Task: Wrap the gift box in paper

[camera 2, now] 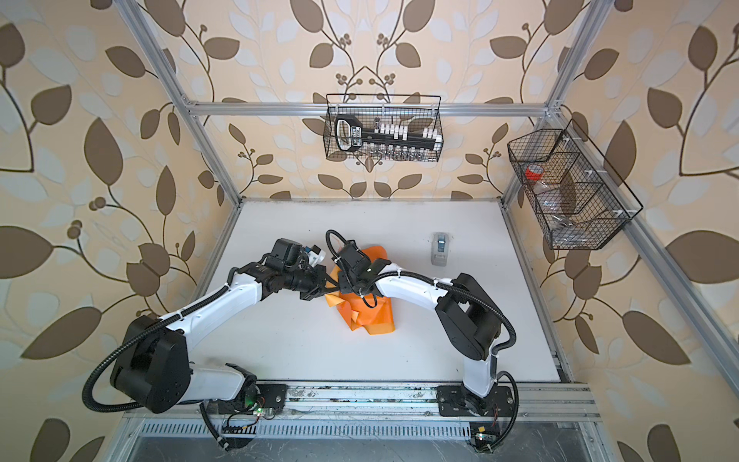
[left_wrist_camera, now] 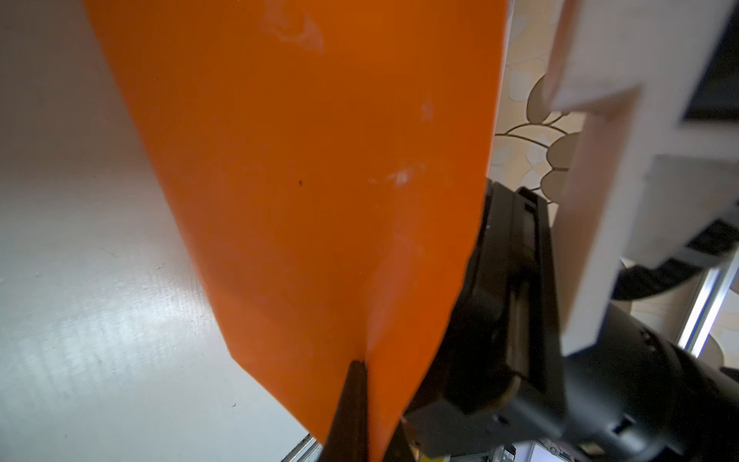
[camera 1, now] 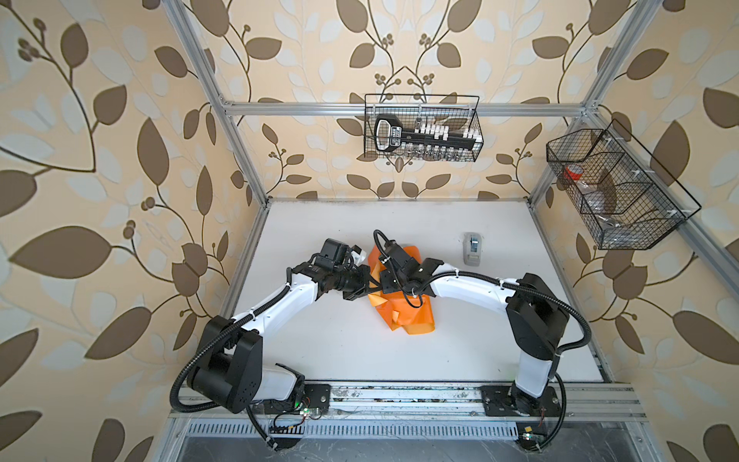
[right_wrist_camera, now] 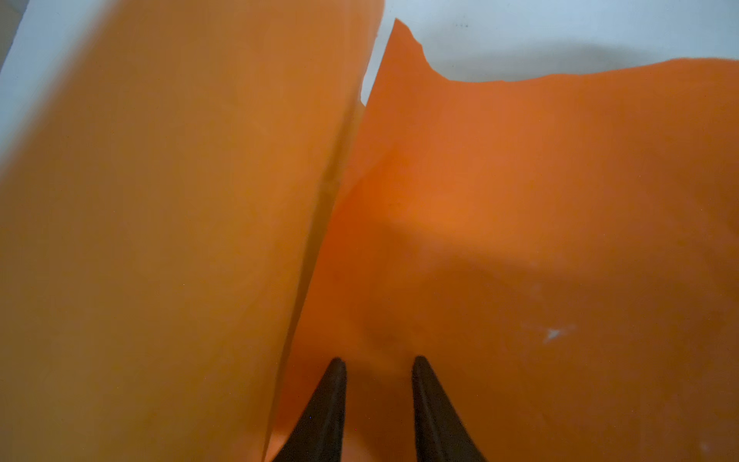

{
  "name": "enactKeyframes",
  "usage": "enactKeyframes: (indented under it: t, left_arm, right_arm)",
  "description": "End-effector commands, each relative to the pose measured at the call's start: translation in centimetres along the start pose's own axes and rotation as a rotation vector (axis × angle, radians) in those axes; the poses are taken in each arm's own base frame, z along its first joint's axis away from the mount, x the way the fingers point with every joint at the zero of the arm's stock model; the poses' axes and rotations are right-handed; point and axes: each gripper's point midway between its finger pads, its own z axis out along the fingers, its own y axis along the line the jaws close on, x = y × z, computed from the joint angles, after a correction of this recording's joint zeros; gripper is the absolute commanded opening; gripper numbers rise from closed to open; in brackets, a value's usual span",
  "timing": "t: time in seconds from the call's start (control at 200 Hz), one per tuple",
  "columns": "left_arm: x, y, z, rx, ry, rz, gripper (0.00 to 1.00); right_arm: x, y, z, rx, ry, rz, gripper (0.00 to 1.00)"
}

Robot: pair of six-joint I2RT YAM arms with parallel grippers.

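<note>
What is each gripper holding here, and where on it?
Left gripper pinches the paper at a folded edge; right gripper stands open, holding nothing.

White table [camera 1: 340,344], crumpled orange paper [camera 1: 416,316] mid-table, grey tape dispenser [camera 1: 473,249] apart

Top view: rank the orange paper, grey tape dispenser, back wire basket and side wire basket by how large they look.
1. side wire basket
2. back wire basket
3. orange paper, partly hidden
4. grey tape dispenser
Both baskets hang nearer the camera, so their lead over the paper is unsure.
</note>
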Motion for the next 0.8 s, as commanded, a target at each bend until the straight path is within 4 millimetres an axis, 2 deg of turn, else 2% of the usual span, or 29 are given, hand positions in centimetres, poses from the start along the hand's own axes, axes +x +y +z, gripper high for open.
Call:
enactKeyframes:
  t: [0.0,0.11,0.14,0.345,0.795]
  left_arm:
    - [-0.5,-1.3,0.7,0.001,0.004,0.035,0.00]
    - [-0.3,-2.2,1.4,0.003,0.018,0.062,0.00]
    - [-0.3,-1.7,2.2,-0.010,0.036,0.051,0.00]
    - [-0.7,-2.4,3.6,-0.005,0.045,0.060,0.00]
    - [-1.3,-2.5,7.6,0.014,0.061,0.040,0.00]
  right_arm:
    - [7.6,-1.2,3.0,-0.014,0.251,0.023,0.30]
    - [8.5,-1.7,3.3,-0.039,0.274,0.056,0.30]
    - [8.6,-1.8,3.3,-0.050,0.277,0.065,0.30]
    - [9.2,-2.3,3.4,-0.125,0.289,0.149,0.28]
    - [9.8,-1.7,3.5,-0.342,0.317,0.383,0.26]
